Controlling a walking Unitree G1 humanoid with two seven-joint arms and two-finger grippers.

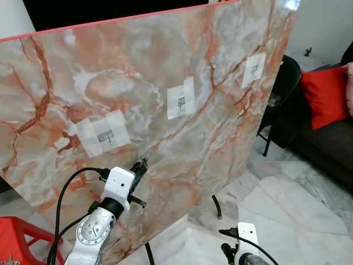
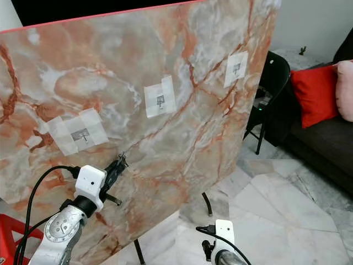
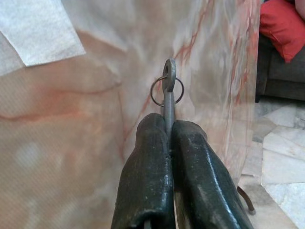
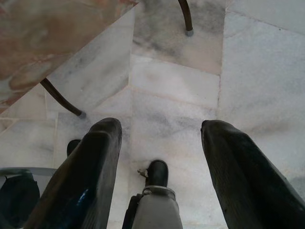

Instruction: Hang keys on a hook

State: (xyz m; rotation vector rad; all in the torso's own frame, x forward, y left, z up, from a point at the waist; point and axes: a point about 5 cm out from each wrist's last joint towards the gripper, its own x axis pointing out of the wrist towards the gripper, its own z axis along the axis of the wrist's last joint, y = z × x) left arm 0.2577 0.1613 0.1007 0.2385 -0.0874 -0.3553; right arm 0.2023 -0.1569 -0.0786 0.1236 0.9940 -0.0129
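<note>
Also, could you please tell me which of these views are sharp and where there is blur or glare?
Left eye view: sharp, with a pale sheen across the orange-veined marble board. Left wrist view: the black-fingered left gripper and thin grey metal key are crisp; the board behind is soft. Right wrist view: the pale marble floor is sharp, the open black-fingered right gripper slightly soft.

Big marble-look board [image 1: 165,83] leans on thin dark legs [image 1: 216,207] over a pale marble floor [image 1: 298,210]. Over at 3 o'clock there's a black chair [image 1: 281,83], then a dark sofa [image 1: 325,146] with a red cushion [image 1: 325,94]. Red stool [image 1: 16,237] down at 8 o'clock.
</note>
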